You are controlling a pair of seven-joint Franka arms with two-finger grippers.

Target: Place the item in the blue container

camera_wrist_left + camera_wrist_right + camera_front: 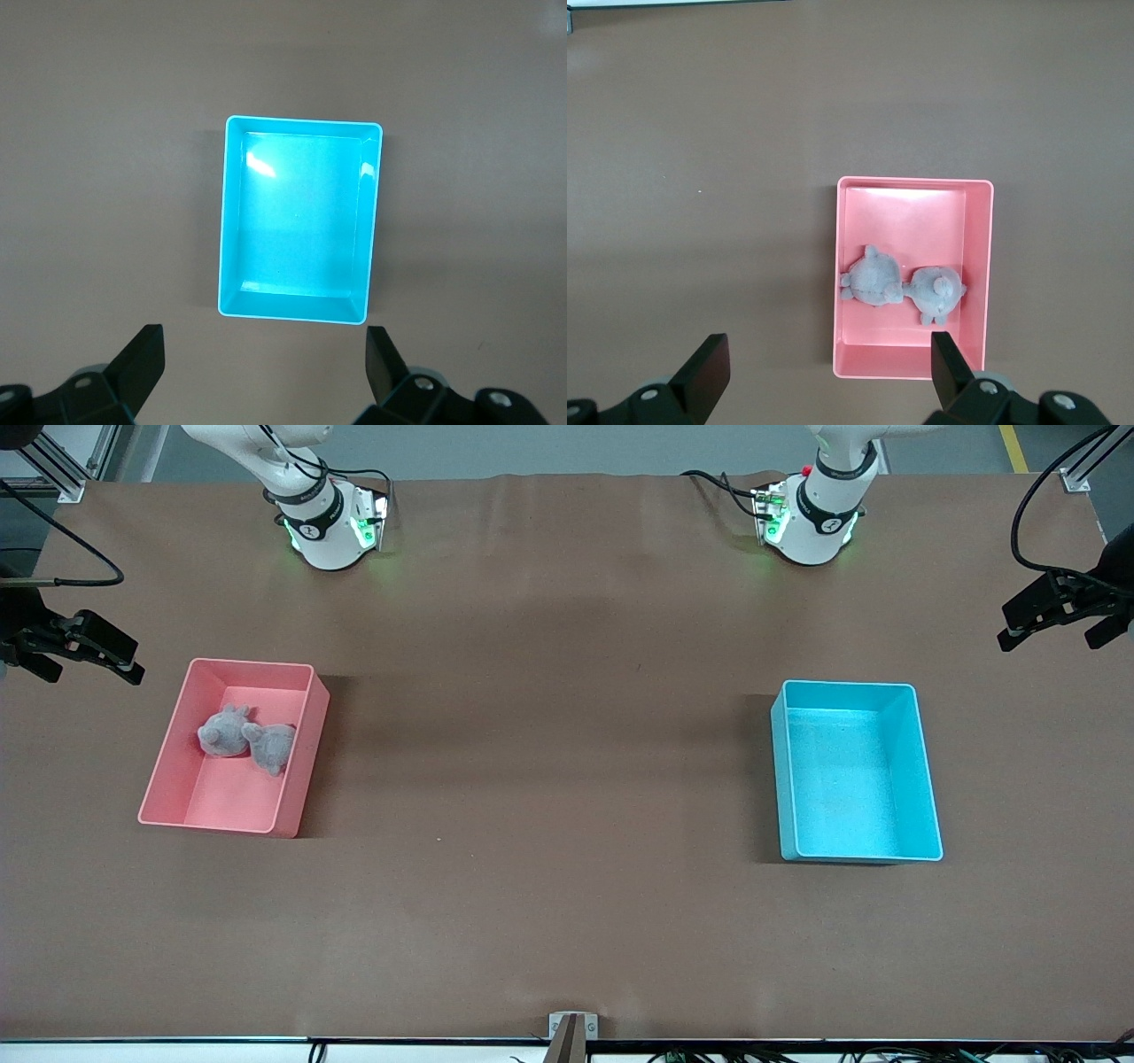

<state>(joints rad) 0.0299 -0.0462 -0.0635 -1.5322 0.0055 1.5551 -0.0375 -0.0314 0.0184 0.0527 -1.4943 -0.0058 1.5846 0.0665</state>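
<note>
The blue container stands with nothing in it toward the left arm's end of the table; the left wrist view looks straight down into the blue container. Two grey plush toys lie side by side in a pink bin, and the right wrist view shows both toys there. My left gripper hangs open, high over the table's end beside the blue container. My right gripper hangs open, high over the table's end beside the pink bin. Neither holds anything.
The brown table stretches bare between the two bins. Both arm bases stand along the edge farthest from the front camera. A small bracket sits at the edge nearest that camera.
</note>
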